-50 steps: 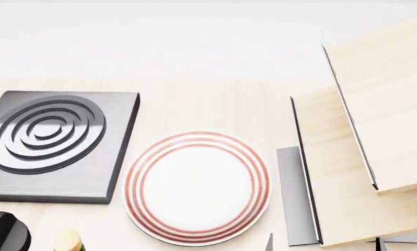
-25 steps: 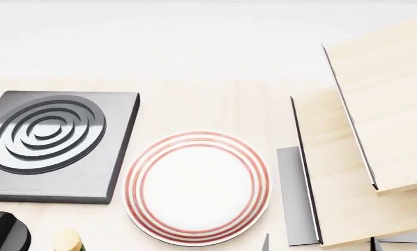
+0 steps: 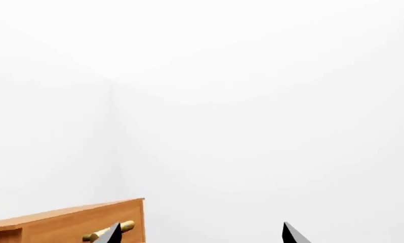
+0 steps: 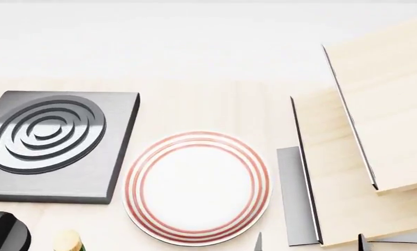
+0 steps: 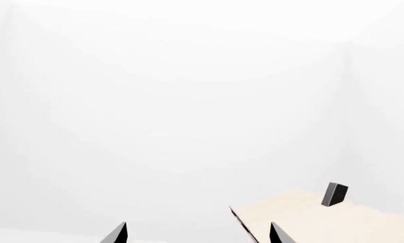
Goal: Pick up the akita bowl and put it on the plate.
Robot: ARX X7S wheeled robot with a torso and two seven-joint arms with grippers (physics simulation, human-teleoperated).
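The akita bowl is out of view in every frame. The plate (image 4: 198, 187), white with red rings round its rim, lies on the pale wooden table near the front middle of the head view, with nothing on it. Two dark fingertips (image 4: 258, 242) of my right gripper (image 4: 310, 243) poke up at the bottom edge, just right of the plate. In the right wrist view that gripper (image 5: 198, 234) is open and holds nothing, facing a white wall. My left gripper (image 3: 200, 235) is open too, with nothing between its tips.
A dark grey square stove (image 4: 51, 144) with raised rings sits left of the plate. A pale wooden cabinet (image 4: 362, 151) with open panels stands at the right. A dark rounded object (image 4: 5, 232) and a cork-topped thing (image 4: 67, 240) sit at the front left. A brown drawer unit (image 3: 74, 223) shows past the left gripper.
The right gripper's fingertips have shifted left along the bottom edge of the head view and show slightly more. Plate, stove and cabinet have not moved.
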